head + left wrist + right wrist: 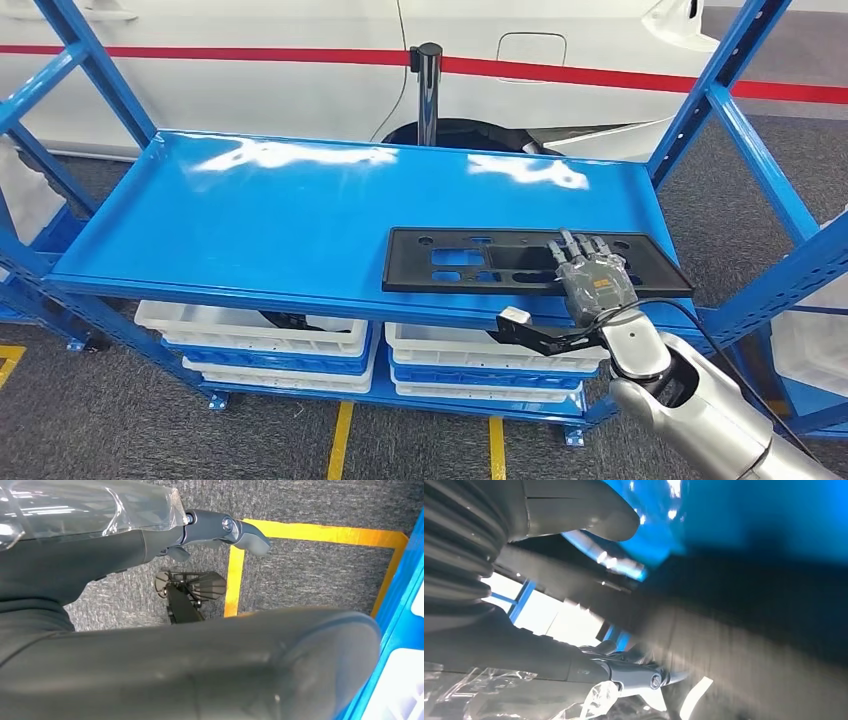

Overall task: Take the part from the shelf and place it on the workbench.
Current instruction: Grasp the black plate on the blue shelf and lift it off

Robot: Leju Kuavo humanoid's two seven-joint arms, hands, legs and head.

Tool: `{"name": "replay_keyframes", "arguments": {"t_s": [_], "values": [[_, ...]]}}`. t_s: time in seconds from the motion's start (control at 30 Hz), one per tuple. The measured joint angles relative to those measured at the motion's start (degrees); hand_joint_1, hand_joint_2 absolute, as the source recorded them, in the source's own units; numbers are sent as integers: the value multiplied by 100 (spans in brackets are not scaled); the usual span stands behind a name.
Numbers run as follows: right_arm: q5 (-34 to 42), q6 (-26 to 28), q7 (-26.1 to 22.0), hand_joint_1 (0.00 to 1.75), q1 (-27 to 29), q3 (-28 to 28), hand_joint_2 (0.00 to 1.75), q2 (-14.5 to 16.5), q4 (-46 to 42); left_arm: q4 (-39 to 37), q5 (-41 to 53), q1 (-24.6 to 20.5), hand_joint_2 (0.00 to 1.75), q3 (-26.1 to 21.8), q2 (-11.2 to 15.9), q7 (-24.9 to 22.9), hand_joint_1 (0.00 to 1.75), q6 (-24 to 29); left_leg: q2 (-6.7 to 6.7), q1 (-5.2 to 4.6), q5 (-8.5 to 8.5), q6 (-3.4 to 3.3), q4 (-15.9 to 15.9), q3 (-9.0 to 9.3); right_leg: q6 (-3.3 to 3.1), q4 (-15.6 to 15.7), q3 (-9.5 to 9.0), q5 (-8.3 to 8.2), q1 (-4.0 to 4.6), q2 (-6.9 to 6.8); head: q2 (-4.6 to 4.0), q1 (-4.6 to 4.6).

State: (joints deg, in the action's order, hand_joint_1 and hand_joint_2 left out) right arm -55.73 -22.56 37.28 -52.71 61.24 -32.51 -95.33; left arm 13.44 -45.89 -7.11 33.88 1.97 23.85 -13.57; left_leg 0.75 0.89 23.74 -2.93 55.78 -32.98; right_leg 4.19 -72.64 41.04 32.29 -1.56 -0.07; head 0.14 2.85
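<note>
The part (470, 260) is a flat black panel with several cut-outs, lying on the right half of the blue shelf (250, 210) close to its front edge. My right hand (592, 275) reaches in from the lower right. Its fingers rest spread on top of the part's near right section, and its wrist camera's black bracket sticks out to the left below the shelf's front lip. In the right wrist view a blurred dark edge (724, 625) runs between the thick thumb (584, 510) and a finger (644, 676). My left hand (200, 660) hangs over the floor and holds nothing.
White bins (260, 330) (470, 352) sit on the lower shelf level. Blue uprights (700, 100) frame the rack on both sides. A white car (250, 40) and a black post (428, 90) stand behind it. Yellow lines (340, 440) mark the grey floor.
</note>
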Motion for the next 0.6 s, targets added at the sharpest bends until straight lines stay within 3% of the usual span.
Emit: {"name": "replay_keyframes", "arguments": {"t_s": [0.03, 0.1, 0.17, 0.2, 0.3, 0.37, 0.43, 0.5, 0.53, 0.57, 0.6], "values": [[1, 1, 3, 173, 22, 0, 175, -11, 7, 0, -6, 8, 0, 0, 0, -2, 0, 0, 3, -6, 15, -5, 1, 23, -14, 41, 22, -110, 1, 0, 0, 0], [6, -1, 16, 175, 39, -13, 175, -28, 17, 1, -48, 13, 0, 0, 0, 1, 0, 0, 8, -11, 55, 7, 0, 83, -53, 747, -257, -557, 2, 0, -1, -1], [28, -4, 38, 175, 29, -35, 175, -41, 20, 2, -115, 4, 0, 0, 0, 26, 0, 0, 14, -35, 102, 51, 3, 124, -83, 1473, -578, -847, 27, 4, -1, 1], [42, 1, 46, 175, 26, -44, 175, -44, 20, 2, -144, 0, 0, 0, 0, 43, 0, 0, 17, -46, 118, 77, -1, 133, -95, 1640, -651, -884, 42, 6, -1, 1], [61, 40, 59, 175, 9, -67, 175, -44, 14, 1, -203, -5, 0, 0, -1, 96, 0, 0, 16, -44, 147, 158, -25, 150, -161, 1696, -673, -870, 49, 7, -1, 1], [58, 65, 60, 175, -17, -87, 175, -43, 1, 2, -221, -13, 87, 0, -1, 131, 0, -1, -1, -28, 319, 212, 247, 36, -229, 1719, -703, -868, 25, -8, -1, 4], [38, 91, 51, 175, -23, -93, 175, -43, -14, 2, -227, -21, 175, 0, -1, 154, 0, 2, -16, -22, 679, 250, 1007, -325, -274, 1722, -723, -851, 31, -23, -1, 8], [7, 115, 38, 175, -15, -91, 175, -42, -21, 2, -222, -16, 175, 0, -1, 168, 0, 4, -19, -21, 888, 269, 1680, -678, -290, 1721, -734, -840, 42, -27, -1, 8], [-6, 123, 33, 175, -12, -91, 175, -42, -22, 1, -219, -12, 175, 0, -1, 176, 0, 4, -19, -21, 832, 268, 1713, -714, -292, 1721, -744, -834, 45, -26, -1, 8], [-11, 130, 31, 175, -10, -91, 175, -41, -23, 1, -215, -11, 175, 0, -1, 185, 0, 4, -20, -21, 678, 261, 1511, -635, -290, 1720, -760, -827, 45, -25, -1, 8], [-16, 135, 29, 175, -11, -92, 175, -41, -23, 1, -212, -13, 175, 0, -1, 194, 0, 4, -20, -21, 462, 246, 1112, -455, -282, 1720, -780, -818, 46, -24, -1, 8]]}}
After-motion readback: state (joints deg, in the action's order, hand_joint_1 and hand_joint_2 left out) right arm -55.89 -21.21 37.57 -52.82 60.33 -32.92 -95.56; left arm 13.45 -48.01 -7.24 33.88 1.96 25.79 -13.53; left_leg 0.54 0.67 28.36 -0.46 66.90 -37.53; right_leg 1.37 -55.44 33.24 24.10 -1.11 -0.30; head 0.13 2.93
